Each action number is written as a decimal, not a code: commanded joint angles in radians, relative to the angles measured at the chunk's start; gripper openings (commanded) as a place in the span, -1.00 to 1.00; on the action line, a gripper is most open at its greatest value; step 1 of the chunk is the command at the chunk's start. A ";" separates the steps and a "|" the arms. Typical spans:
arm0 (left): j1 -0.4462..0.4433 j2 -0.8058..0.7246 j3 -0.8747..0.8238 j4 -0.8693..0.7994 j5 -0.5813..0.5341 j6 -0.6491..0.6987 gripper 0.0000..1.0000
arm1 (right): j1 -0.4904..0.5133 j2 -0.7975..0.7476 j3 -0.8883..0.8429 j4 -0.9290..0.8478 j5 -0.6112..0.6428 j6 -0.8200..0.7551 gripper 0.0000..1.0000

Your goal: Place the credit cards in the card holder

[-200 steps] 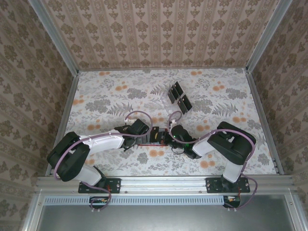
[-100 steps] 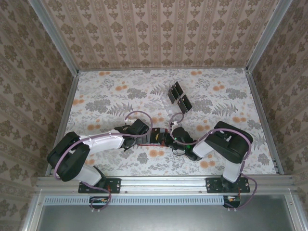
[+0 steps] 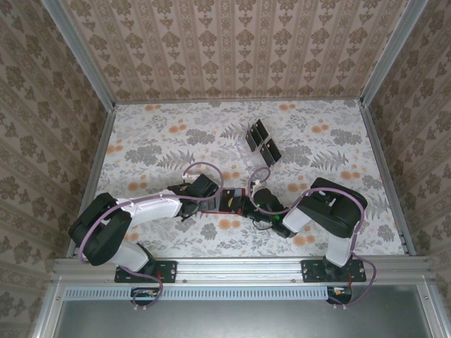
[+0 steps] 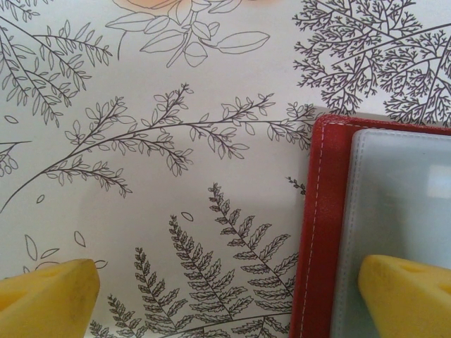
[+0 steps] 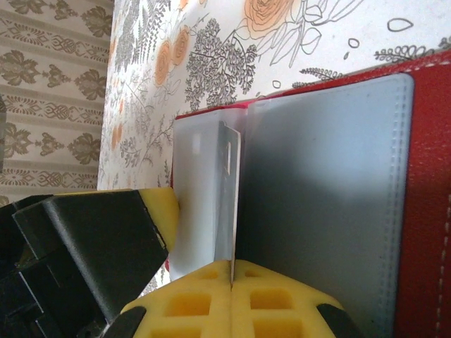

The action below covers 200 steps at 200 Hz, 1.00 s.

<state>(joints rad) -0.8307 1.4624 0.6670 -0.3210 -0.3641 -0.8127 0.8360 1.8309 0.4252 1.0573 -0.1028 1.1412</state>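
Fingers of the right gripper are pressed together on the lower edge of a thin card. The card is seen edge-on and pale with glare, so its face cannot be read. It stands upright over the open card holder, in the crease between two clear inner pockets, and the yellow pads meet along it with no gap.

The left gripper has its fingers spread as wide as they go and holds nothing. In its wrist view, one yellow fingertip sits over the clear pocket at the holder's stitched red edge. The other fingertip is over the bare floral table, well to the side of the holder. In the right wrist view that same left finger touches the outer edge of the pocket leaf just beside the upright card.

From above, the card holder lies open on the table between the left gripper and the right gripper. The remaining credit cards, four black rectangles in a block, lie on a clear plastic sheet beyond the holder, well apart from it.
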 commanded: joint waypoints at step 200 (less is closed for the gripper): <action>0.002 -0.005 -0.034 -0.071 0.005 0.014 1.00 | -0.027 0.102 -0.013 0.011 -0.117 0.049 -1.00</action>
<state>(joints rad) -0.8307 1.4574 0.6651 -0.3279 -0.3653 -0.8127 0.8112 1.8919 0.4267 1.1492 -0.1730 1.1862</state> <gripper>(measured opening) 0.997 0.043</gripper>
